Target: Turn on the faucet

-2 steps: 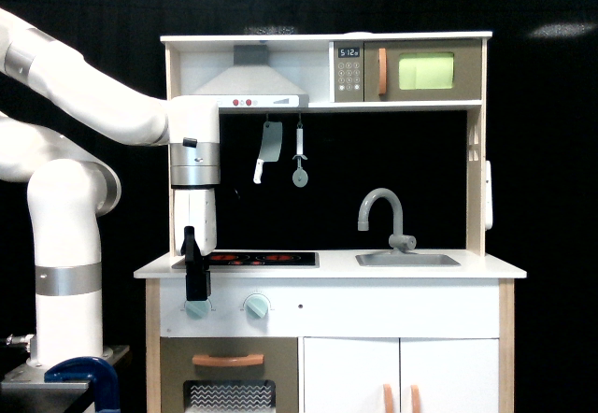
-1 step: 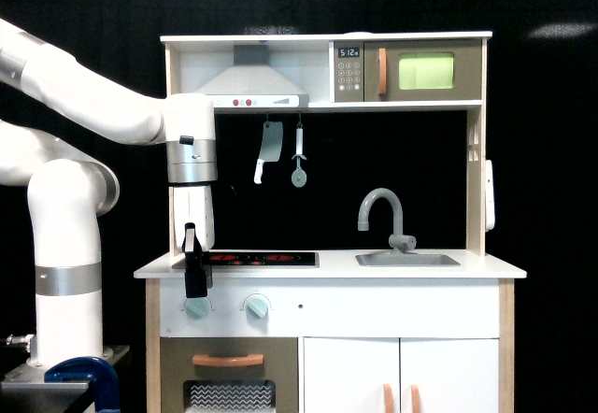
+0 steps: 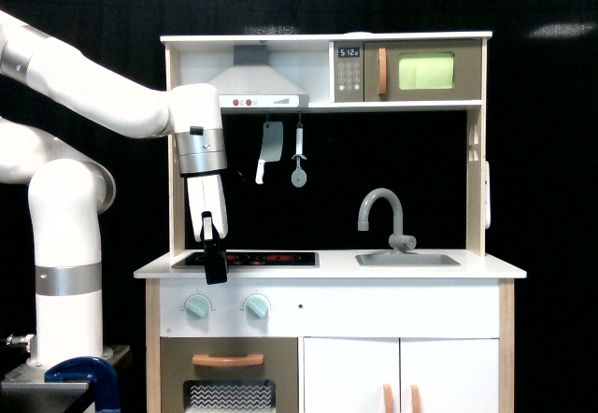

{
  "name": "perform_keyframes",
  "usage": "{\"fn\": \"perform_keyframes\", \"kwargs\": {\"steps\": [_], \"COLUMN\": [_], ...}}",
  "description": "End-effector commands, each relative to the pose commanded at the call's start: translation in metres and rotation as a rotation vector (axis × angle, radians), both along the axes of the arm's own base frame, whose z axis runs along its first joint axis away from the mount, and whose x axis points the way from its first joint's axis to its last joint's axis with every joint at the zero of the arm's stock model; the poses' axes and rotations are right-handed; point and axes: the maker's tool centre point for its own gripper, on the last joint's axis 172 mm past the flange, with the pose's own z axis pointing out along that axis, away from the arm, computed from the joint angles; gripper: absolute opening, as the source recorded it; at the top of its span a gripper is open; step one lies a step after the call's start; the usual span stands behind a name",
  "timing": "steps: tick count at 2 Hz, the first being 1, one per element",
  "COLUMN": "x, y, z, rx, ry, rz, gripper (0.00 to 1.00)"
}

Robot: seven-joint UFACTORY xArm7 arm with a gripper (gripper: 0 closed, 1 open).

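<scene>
Exterior view, toy kitchen w/ one white robot arm (image 3: 112,105) reaching in from the view's left. The black gripper (image 3: 215,265) is hanging in front of the black cooktop w/ red rings (image 3: 262,258), tilted slightly, its tip just below the counter edge; jaw state cannot be told, since the fingers are reading as one dark shape. The matte grey gooseneck faucet (image 3: 381,209) is standing behind the grey sink basin (image 3: 407,260) on the white wooden countertop (image 3: 486,267), well apart from the gripper, toward the view's right. Its small side lever (image 3: 404,241) is sitting at the base of the spout, on the right-hand side.

Step in hand (judged): approach to the faucet, not yet near contact. To do it well, the arm is needing a traverse rightward above counter level, clearing the sink rim and the arched spout. Approx. aim: lever, not spout; the spout is offering no function. Contact w/ one fingertip or a light pinch should suffice, as the lever is small. Push direction cannot be read from this view, so a slow, gentle nudge is advisable. The mint-green round stove knobs (image 3: 197,306) below the gripper are not the target.
</scene>
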Motion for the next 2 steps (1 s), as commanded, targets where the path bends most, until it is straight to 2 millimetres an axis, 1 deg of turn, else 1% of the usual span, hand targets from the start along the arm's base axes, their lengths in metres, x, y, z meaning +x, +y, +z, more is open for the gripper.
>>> {"fn": "perform_keyframes", "kwargs": {"steps": [1,2], "x": [0.060,0.079], "y": [0.041,0.064], "z": [0.016,0.032], "rx": [0.087,0.404], "ry": [-0.114,-0.329], "rz": [0.581,1.063], "gripper": [1.00,1.00]}}
